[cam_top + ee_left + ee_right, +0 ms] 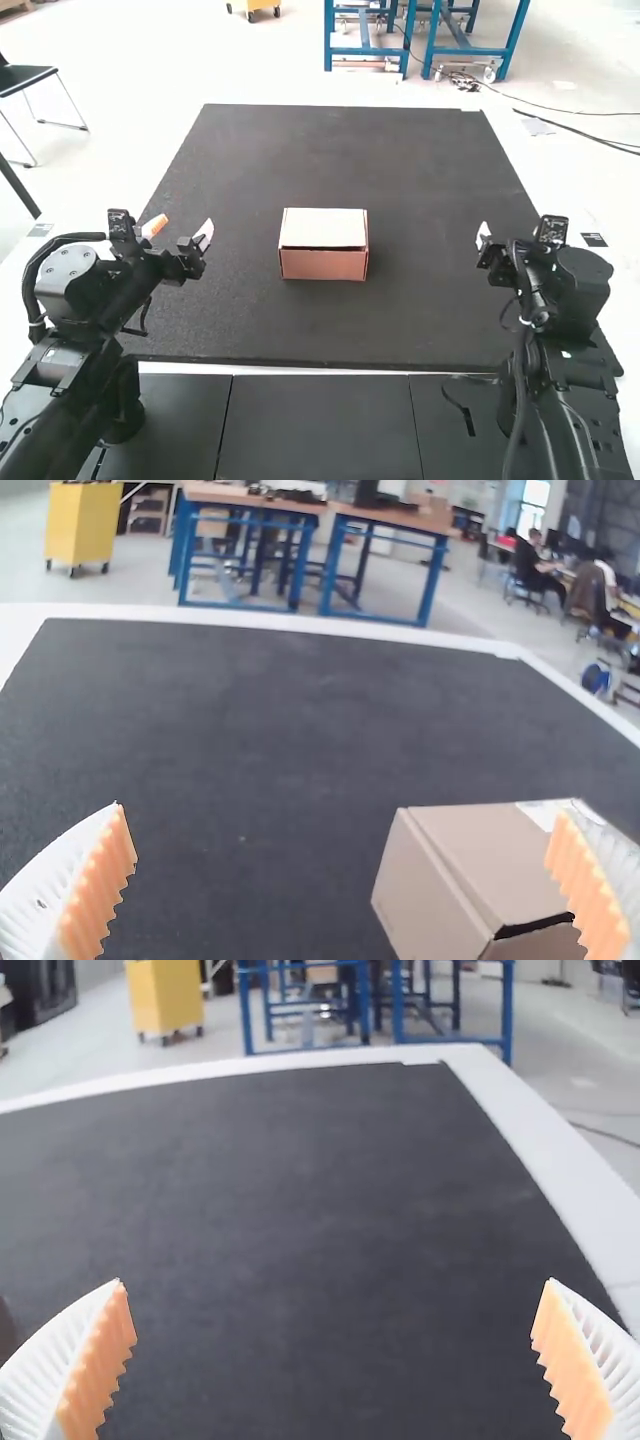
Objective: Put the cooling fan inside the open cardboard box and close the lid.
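The cardboard box (323, 245) stands in the middle of the black counter (400, 170). Its lid lies flat on top, shut, and the left wrist view shows a thin dark slit at the front flap. I judge that the cooling fan is inside, but the shut lid hides the content, so I cannot confirm it. The left end effector (183, 227) hangs at the near left, well apart from the box, fingers spread and empty. The right end effector (333, 1295) is at the near right, also spread and empty. The task looks finished, or nearly. A next move, if any, calls for pressing the front flap fully down, gently, so that the box does not slide.
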